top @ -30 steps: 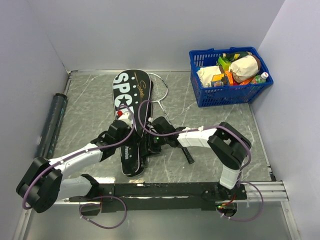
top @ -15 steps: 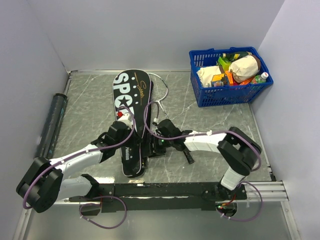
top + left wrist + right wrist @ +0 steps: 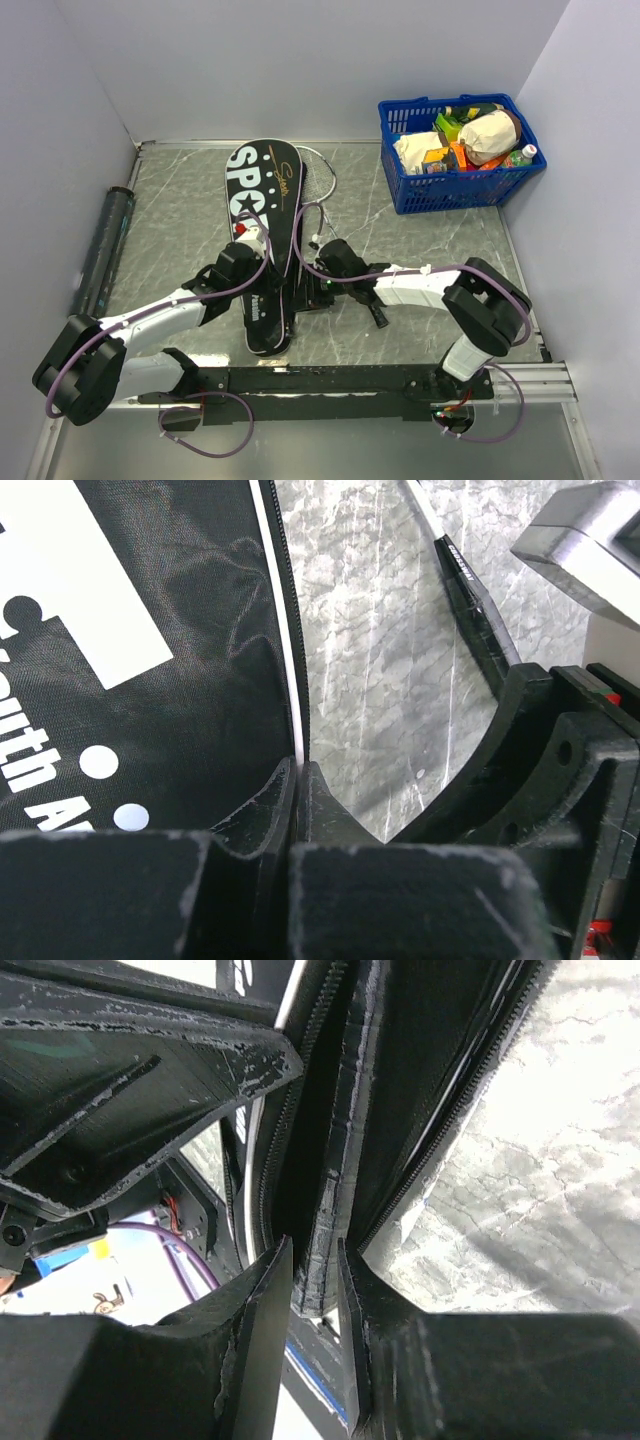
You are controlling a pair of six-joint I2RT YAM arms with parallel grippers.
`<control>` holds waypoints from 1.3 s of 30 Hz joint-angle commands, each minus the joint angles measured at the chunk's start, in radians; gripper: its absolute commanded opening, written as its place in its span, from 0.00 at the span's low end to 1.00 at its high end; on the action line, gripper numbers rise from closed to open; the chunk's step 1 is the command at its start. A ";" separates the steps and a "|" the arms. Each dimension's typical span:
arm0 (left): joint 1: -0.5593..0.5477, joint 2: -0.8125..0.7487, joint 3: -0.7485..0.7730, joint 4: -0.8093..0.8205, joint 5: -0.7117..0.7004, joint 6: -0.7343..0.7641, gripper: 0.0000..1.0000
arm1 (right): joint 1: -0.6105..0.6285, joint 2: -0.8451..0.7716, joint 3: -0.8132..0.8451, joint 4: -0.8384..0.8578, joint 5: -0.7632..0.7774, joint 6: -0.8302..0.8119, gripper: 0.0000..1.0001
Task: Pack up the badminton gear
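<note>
Left arm, right arm low at bag

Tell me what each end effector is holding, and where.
The left end effector pinches the black bag by its white-piped zipper edge. The right end effector straddles a racket handle in the bag's opening; grip unclear.

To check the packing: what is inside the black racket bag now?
What looks like a black wrapped racket handle sits in the bag's open zipper mouth, between the right gripper's fingers. Another racket lies outside, beside the bag. Fabric covers the rest of the inside.
</note>
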 commanded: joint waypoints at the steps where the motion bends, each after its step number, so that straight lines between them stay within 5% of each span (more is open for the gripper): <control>1: -0.010 -0.023 0.007 0.041 0.040 0.001 0.01 | -0.005 0.021 -0.007 0.081 -0.014 0.003 0.31; 23: -0.009 -0.035 0.007 0.048 0.062 -0.002 0.01 | 0.016 0.136 -0.037 0.268 -0.092 0.061 0.24; 39: -0.009 -0.017 0.016 0.073 0.197 0.016 0.01 | 0.068 0.409 -0.070 1.141 -0.358 0.388 0.25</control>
